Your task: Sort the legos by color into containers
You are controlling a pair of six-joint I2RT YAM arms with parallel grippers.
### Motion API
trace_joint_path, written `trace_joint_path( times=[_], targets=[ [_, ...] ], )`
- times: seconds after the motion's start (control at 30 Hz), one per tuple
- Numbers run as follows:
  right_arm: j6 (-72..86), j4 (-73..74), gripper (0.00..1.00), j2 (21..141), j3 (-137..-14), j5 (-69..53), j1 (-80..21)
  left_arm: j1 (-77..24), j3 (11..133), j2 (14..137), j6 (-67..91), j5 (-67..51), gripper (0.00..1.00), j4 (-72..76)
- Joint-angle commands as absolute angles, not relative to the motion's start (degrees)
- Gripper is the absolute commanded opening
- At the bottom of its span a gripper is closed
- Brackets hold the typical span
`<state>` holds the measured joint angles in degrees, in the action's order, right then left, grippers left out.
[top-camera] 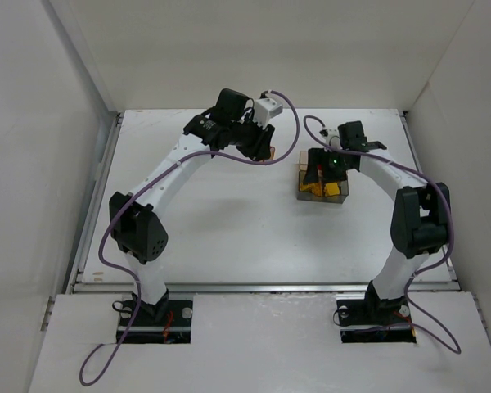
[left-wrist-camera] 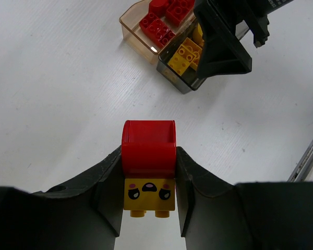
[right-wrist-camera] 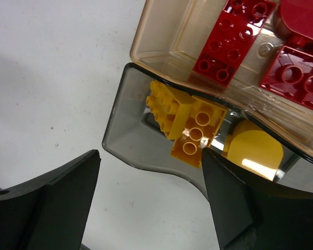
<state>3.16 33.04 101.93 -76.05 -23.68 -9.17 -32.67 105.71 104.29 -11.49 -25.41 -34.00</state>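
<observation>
Red bricks (right-wrist-camera: 235,39) lie in the tan tray (right-wrist-camera: 161,36), and yellow bricks (right-wrist-camera: 190,125) lie in the grey tray (right-wrist-camera: 128,135) that adjoins it on its near side. The pair of trays sits on the right, far part of the table (top-camera: 229,221). One more piece is outside the trays: a red curved brick (left-wrist-camera: 148,148) stacked on a yellow face brick (left-wrist-camera: 149,194). The left hand (left-wrist-camera: 148,166) is clenched on this stack from both sides, just left of the trays. The stack does not touch the table. The right hand (right-wrist-camera: 151,172) hangs over the grey tray, fingers spread wide and grasping nothing.
</observation>
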Motion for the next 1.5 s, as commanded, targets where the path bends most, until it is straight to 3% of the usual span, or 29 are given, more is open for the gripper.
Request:
trace_joint_path(
  times=[0.0, 0.6, 0.73, 0.87, 0.93, 0.97, 1.17, 1.47],
  targets=[
    [1.4, 34.8, 0.84, 100.4, -78.6, -19.8, -9.1, -33.0, 106.5, 101.6, -11.0, -25.8, 0.00, -32.3],
    [1.9, 35.4, 0.83, 100.5, -78.0, -15.4, -1.9, -32.4, 106.5, 102.1, -11.0, -25.8, 0.00, -32.3],
    [0.4, 35.4, 0.83, 100.5, -79.8, -20.3, -1.9, -32.4, 106.5, 102.1, -11.0, -25.8, 0.00, -31.8],
    [-3.0, 31.0, 0.83, 93.1, -77.9, -27.0, -2.5, -32.4, 106.5, 102.1, -11.5, -25.8, 0.00, -31.8],
    [-4.2, 25.8, 0.90, 86.4, -75.1, -29.7, -3.1, -32.4, 106.5, 102.1, -12.1, -26.7, 0.00, -31.8],
    [-4.2, 23.9, 1.00, 84.5, -74.3, -35.1, -3.1, -32.4, 106.5, 102.1, -13.1, -27.7, 0.00, -31.3],
    [-8.9, 10.1, 1.00, 73.2, -69.5, -46.1, -6.8, -31.9, 110.6, 102.1, -22.8, -44.3, 0.00, -31.8],
    [-15.3, 9.6, 1.00, 78.1, -75.3, -56.9, -11.2, -30.1, 118.0, 104.7, -25.0, -65.6, 0.00, -25.8]
  ],
)
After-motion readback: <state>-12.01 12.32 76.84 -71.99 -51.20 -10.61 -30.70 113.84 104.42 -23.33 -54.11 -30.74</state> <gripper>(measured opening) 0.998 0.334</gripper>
